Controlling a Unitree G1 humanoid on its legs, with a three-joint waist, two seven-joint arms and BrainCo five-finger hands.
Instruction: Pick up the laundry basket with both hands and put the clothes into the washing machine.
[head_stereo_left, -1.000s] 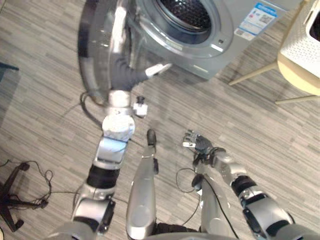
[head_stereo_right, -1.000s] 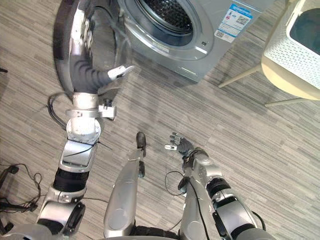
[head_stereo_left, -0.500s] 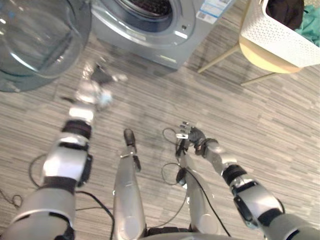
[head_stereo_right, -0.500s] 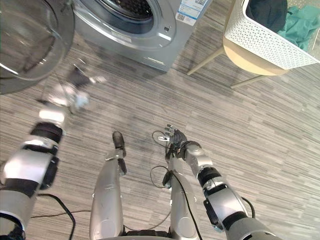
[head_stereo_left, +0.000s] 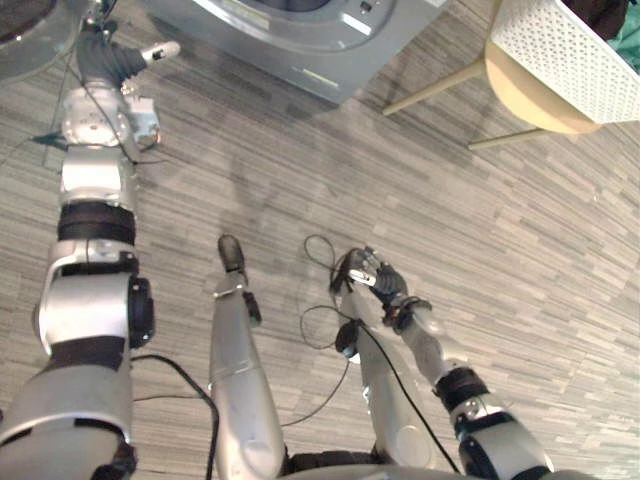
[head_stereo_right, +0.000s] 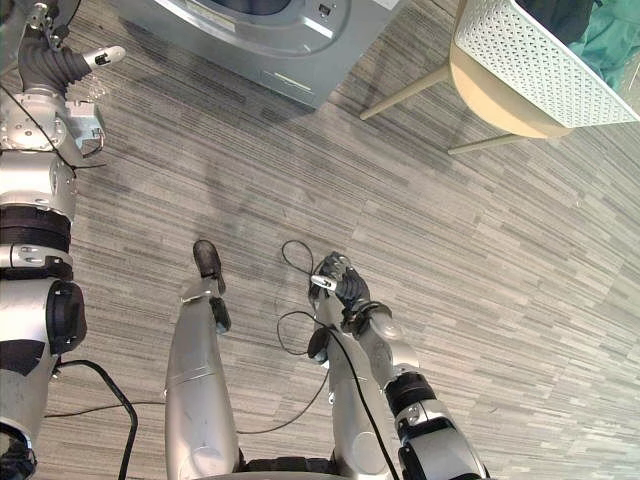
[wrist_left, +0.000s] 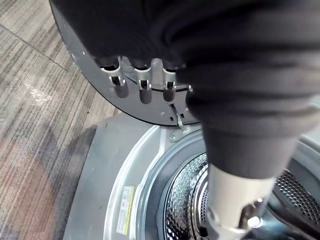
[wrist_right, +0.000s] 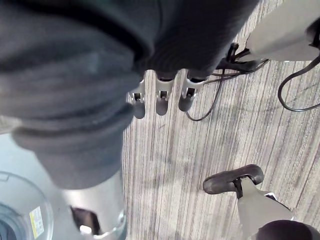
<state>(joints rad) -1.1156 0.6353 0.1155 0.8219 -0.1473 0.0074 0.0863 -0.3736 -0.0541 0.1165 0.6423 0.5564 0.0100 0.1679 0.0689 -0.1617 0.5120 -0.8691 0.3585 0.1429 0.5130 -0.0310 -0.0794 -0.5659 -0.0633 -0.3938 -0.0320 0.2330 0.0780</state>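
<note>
1. Washing machine: door open.
2. Laundry basket: on a tan stool, right of the machine, well apart from both hands.
3. Clothes: inside the basket.
4. Left hand: near the door, fingers relaxed, empty.
5. Right hand: low, fingers seemingly relaxed, empty.

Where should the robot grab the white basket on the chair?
Its top rim, I think: left robot hand on one side, right robot hand on the other, coming from above. The white basket is wide and open-topped on the tan chair.
</note>
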